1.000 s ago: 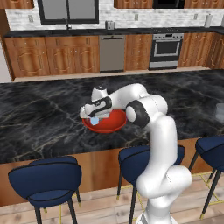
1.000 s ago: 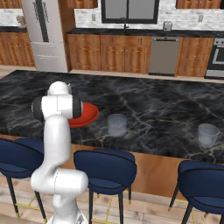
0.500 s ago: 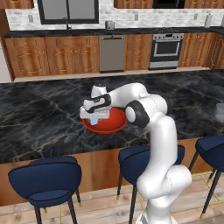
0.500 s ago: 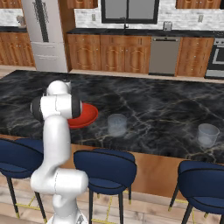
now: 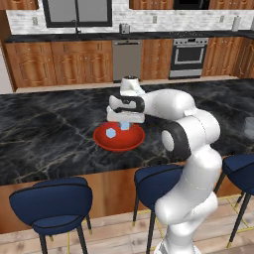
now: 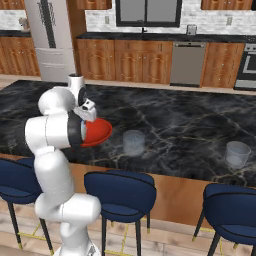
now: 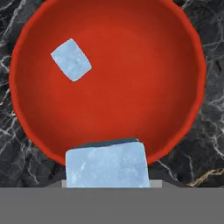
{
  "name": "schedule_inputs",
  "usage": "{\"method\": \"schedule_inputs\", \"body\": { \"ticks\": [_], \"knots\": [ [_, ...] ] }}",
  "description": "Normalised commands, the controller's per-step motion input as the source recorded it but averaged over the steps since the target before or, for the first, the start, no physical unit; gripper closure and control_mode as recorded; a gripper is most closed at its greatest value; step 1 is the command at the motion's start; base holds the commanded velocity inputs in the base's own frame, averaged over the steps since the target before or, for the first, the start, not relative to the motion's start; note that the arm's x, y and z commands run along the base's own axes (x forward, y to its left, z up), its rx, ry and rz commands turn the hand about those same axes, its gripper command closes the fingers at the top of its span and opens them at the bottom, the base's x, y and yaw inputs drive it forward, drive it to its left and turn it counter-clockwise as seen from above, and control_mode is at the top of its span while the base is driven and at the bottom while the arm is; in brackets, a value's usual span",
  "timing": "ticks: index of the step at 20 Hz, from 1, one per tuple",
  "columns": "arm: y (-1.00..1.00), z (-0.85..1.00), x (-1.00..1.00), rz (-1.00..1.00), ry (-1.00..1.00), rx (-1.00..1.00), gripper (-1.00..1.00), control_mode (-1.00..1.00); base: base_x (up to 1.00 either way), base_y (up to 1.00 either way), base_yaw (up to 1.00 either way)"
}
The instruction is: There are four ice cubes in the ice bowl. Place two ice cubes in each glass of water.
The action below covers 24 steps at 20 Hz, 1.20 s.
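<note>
Fingers pinch one ice cube, held up above the red bowl; in hand view the cube sits right at the finger end w/ a dark edge behind it, fingertips themselves hidden by it. A 2nd cube lies loose on the bowl floor, well apart from the held one; left base view shows it toward the bowl's left side. No other cubes seen in the bowl from these shots.

Key relation for next move, as I judge it: the glasses lie to the arm's right along the counter. Nearer glass is just past the bowl's rim in right base view, far glass well apart, further right. So carry goes sideways-right, cube kept level, then stop directly over the nearer glass's mouth. Can't tell if either glass already holds ice.
</note>
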Motion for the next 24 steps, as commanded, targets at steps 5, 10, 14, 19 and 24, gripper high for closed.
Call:
{"method": "schedule_inputs", "body": {
  "ticks": [5, 10, 14, 19, 24],
  "knots": [
    [-0.53, 0.82, -1.0, -0.08, 0.04, -0.07, 1.0, -1.0, 0.0, 0.0, 0.0],
    [0.0, 0.11, -0.8, 0.0, -0.34, -0.01, 1.0, -1.0, 0.0, 0.0, 0.0],
    [0.0, 0.0, -0.27, 0.0, -0.05, 0.0, 1.0, -1.0, 0.0, 0.0, 0.0],
    [-0.17, 0.0, -0.37, 0.0, -0.03, 0.0, 1.0, 1.0, -0.27, -0.6, -0.05],
    [0.0, 0.0, 0.0, 0.0, 0.0, 0.0, 1.0, 1.0, -0.18, -1.0, -0.05]
  ]
}}
